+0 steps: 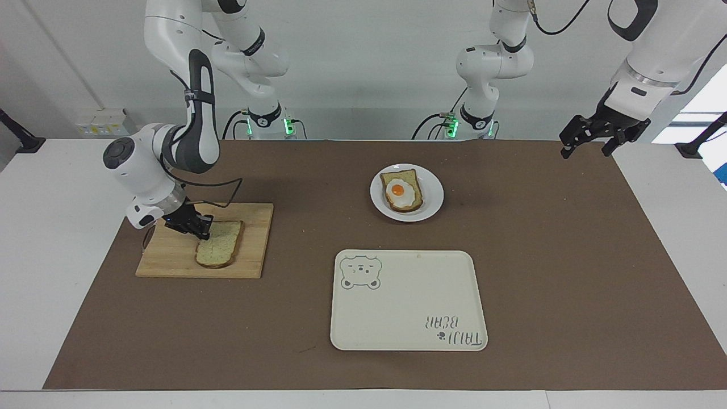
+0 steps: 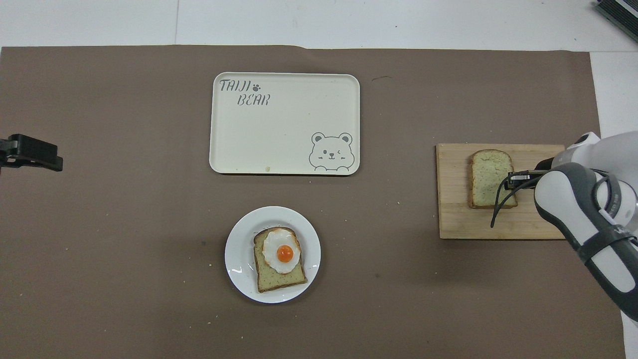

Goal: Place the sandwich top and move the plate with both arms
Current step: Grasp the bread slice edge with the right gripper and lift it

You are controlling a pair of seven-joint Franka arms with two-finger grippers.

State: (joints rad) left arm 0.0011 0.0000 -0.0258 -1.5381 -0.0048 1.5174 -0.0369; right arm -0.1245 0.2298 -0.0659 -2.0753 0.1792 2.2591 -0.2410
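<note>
The sandwich top [image 1: 220, 245] [image 2: 487, 172], a plain speckled bread slice, lies on a wooden cutting board [image 1: 170, 260] [image 2: 454, 217] at the right arm's end of the table. My right gripper [image 1: 202, 230] [image 2: 510, 180] is low over the board and shut on the edge of that slice. The white plate [image 1: 434, 201] [image 2: 238, 262] sits mid-table near the robots and carries a bread slice with a fried egg [image 1: 401, 192]. My left gripper [image 1: 590, 138] [image 2: 31, 152] waits open in the air over the mat's edge at the left arm's end.
A cream rectangular tray [image 1: 409, 309] [image 2: 284, 129] with a bear drawing lies farther from the robots than the plate. A brown mat [image 1: 568, 255] covers the table. The right arm's cable hangs over the cutting board.
</note>
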